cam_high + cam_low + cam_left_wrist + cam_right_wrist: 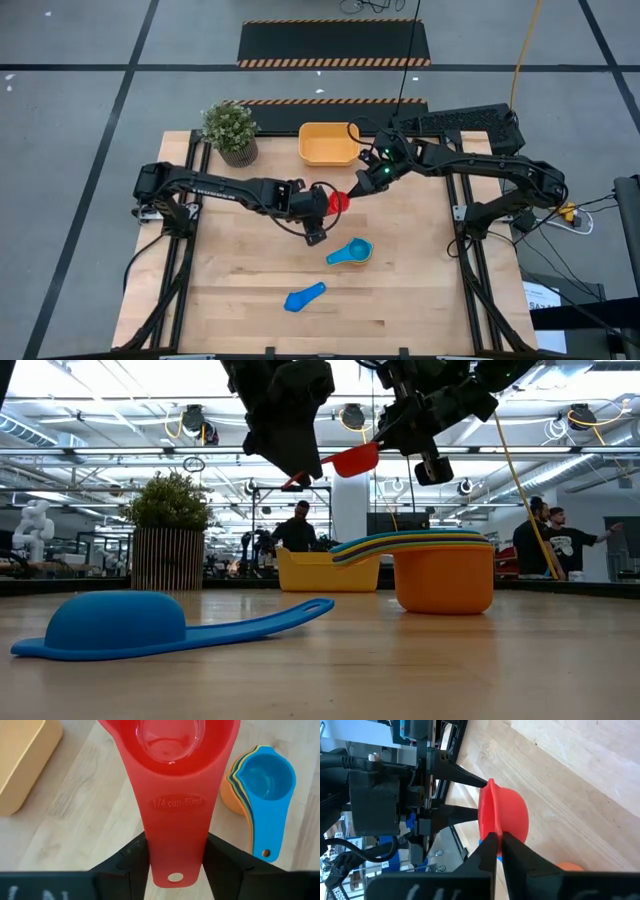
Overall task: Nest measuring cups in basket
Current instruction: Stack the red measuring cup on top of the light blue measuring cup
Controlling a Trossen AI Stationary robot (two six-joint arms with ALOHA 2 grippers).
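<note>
A red measuring cup (338,200) hangs above the table's middle, held from both ends. My left gripper (322,200) is shut on its handle, and my right gripper (360,186) is shut on the bowl's rim. On the table nearer the front, a stack of nested cups (350,252) stands on its orange bottom cup with a light blue one on top. A blue cup (305,296) lies bowl-down by the near edge. The orange-yellow basket (328,143) stands on the table at the far side. My left gripper pinches the red cup's flat handle (175,855) by its two long edges, near the end with the hole. One finger (131,865) stands on either side and lies along the handle, slanting down. The cup is lifted clear. My right gripper pinches the rim of the bowl (492,834) at the end away from the handle. One finger (485,851) is on the open side and the other on the outer wall. It comes from the table's right, slanting slightly down.
A small potted plant (230,130) stands at the far left corner beside the basket. People stand in the room beyond the table (545,535). Bare wood (240,285) lies left of the blue cup.
</note>
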